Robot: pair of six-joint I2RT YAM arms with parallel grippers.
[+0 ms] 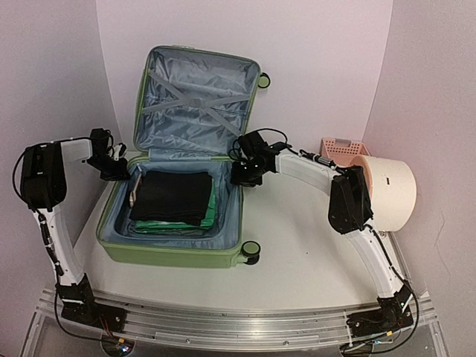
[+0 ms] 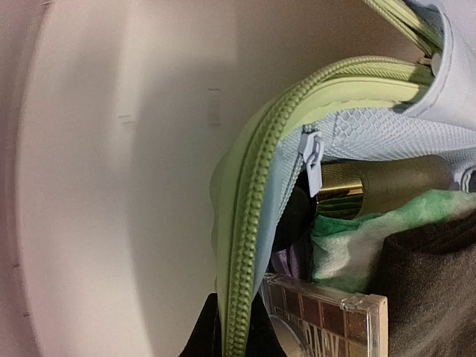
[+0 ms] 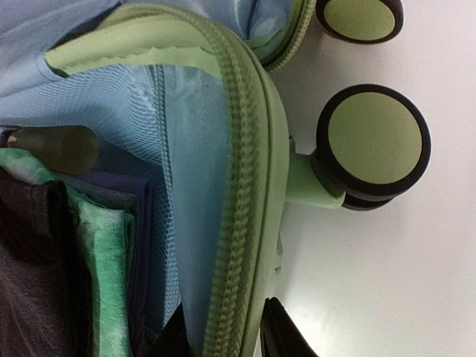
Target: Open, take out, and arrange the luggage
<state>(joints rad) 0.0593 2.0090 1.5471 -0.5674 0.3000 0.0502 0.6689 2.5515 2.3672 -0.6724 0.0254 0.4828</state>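
"Light-green ribbed shell is seen on the luggage (image 1: 171, 255), which is laid open on the white table (image 1: 297, 260). Its lid (image 1: 195, 74) is stood upright at the back, with grey-blue lining and crossed straps (image 1: 195, 103) shown."

"What is found beside the luggage?"

"Well apart to its right, a cream drum (image 1: 390, 195) is laid on its side. A pink slotted basket (image 1: 343, 146) is set just behind that drum."

"And inside the luggage?"

"A folded black garment (image 1: 172, 195) is laid on top, with a green cloth (image 1: 211, 216) showing beneath its right edge."

"How are the pincers placed?"

"The left gripper (image 1: 115, 171) is set at the luggage's left rim and the right gripper (image 1: 245, 175) at its right rim, near the hinge. In each wrist view one dark finger (image 3: 281, 338) is seen outside the zipped rim and one inside, with the left gripper clamped on the rim and the right still part open around it."

"Anything smaller?"

"Near the left rim a makeup palette (image 2: 327, 320), a gold tube (image 2: 387, 186) and a pale zip pull (image 2: 312, 156) are seen. A green-faced wheel (image 3: 378, 141) is seen outside the right rim."
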